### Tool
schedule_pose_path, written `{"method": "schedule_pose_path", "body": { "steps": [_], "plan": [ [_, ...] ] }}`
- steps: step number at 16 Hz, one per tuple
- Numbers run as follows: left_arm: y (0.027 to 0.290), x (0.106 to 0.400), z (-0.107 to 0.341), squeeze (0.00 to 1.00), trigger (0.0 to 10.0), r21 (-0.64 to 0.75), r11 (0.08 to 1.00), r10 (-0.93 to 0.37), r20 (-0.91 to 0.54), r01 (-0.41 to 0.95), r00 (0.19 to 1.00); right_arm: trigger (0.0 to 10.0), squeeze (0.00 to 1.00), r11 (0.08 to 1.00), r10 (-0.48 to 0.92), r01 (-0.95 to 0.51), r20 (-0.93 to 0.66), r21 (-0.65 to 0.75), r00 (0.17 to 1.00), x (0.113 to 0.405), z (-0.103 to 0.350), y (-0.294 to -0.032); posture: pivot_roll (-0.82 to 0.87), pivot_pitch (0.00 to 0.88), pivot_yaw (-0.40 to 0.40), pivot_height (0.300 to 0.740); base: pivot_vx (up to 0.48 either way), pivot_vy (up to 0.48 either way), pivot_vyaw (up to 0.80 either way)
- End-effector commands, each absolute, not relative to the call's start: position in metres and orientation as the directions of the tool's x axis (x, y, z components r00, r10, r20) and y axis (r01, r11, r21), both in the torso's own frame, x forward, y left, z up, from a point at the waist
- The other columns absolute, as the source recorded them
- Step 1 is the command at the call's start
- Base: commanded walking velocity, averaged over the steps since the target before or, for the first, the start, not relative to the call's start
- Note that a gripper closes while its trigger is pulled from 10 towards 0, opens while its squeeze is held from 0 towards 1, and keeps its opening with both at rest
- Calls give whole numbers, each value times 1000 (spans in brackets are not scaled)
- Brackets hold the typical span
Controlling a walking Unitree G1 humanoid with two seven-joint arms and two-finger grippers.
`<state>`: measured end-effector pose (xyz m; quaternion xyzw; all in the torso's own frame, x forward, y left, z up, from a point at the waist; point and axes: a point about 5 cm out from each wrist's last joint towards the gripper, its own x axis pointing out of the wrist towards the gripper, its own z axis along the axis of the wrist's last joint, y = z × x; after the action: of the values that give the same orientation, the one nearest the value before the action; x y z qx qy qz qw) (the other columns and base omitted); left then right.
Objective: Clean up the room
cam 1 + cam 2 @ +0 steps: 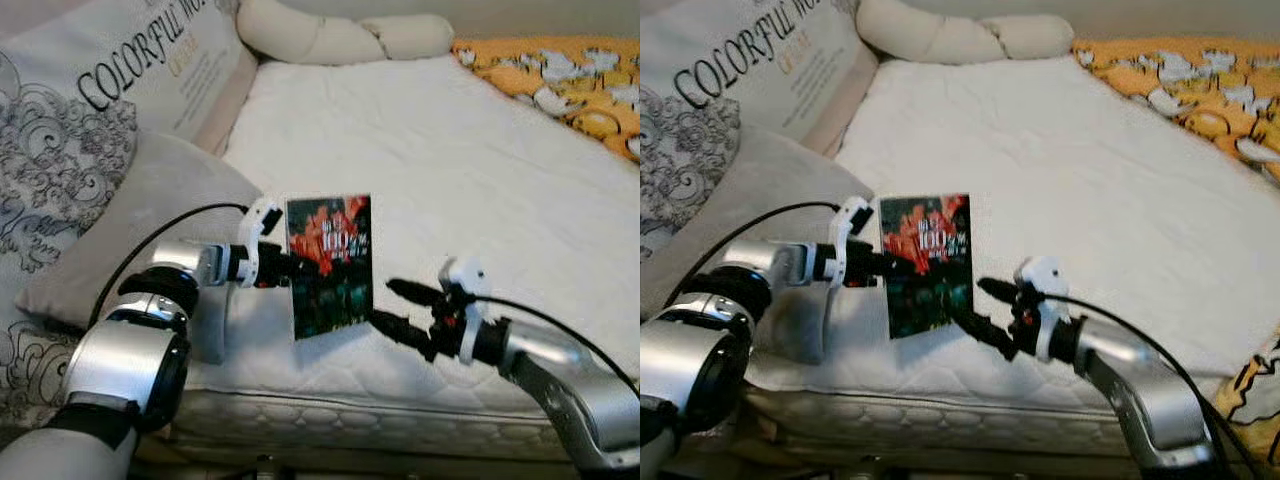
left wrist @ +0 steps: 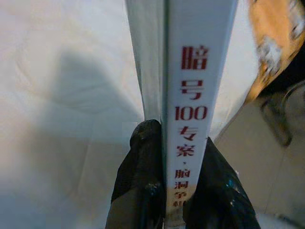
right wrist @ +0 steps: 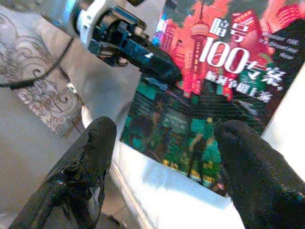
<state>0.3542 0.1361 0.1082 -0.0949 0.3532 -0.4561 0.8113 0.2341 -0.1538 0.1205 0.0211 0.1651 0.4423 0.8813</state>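
I've got the book (image 1: 330,265) pinched in my left gripper (image 1: 283,268), fingers pressed onto its spine edge, and I'm holding it up over the near edge of the mattress (image 1: 430,160). My right gripper (image 1: 395,305) sits just beside the book's lower corner on the other side, fingers spread wide, not touching it as far as I can tell.

The book stands upright, long axis vertical, front cover facing back toward me, spine toward my left arm. In the left wrist view the spine runs straight away from my fingers (image 2: 143,162), title reading along it.

Risks now. My hold is only at one narrow edge, so the book's weight hangs out to the side; I'd judge it could swing down or slip out between the pads if I move sharply. If it goes, it drops onto the mattress edge or off the front of it. The pages could also fan open, since nothing clamps the far edge. And my right gripper is close: a careless reach could knock the lower corner and twist the book out of my left fingers.
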Motion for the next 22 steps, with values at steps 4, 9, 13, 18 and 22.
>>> {"method": "schedule_pose_path", "body": {
  "steps": [4, 9, 13, 18, 22],
  "plan": [
    [125, 360, 110, 0, 10000, -355, 587, -759, -554, 728, 343, 10000, 0, 669, 732, -731, -292, 134, 616, 224, 127, -157, -188, 124, 134, 740, 0, 0, 0],
    [120, 367, 107, 0, 10000, -172, 661, -674, -565, 731, 477, 10000, 0, 690, 712, -709, -313, 144, 629, 213, 124, -154, -193, 130, 148, 740, 0, 0, 0],
    [121, 371, 109, 686, 10000, -138, 702, -640, -552, 699, 535, 10000, 0, 693, 707, -706, -328, 146, 626, 212, 122, -152, -193, 123, 144, 740, 0, 0, 0],
    [129, 373, 110, 1000, 10000, -50, 728, -582, -573, 684, 578, 10000, 0, 690, 707, -710, -337, 141, 621, 215, 122, -151, -190, 120, 134, 740, 0, 0, 0],
    [137, 376, 110, 1000, 10000, 35, 762, -510, -584, 647, 632, 10000, 0, 690, 706, -711, -339, 134, 622, 217, 122, -151, -188, 122, 134, 740, 0, 0, 0]
  ]
}}
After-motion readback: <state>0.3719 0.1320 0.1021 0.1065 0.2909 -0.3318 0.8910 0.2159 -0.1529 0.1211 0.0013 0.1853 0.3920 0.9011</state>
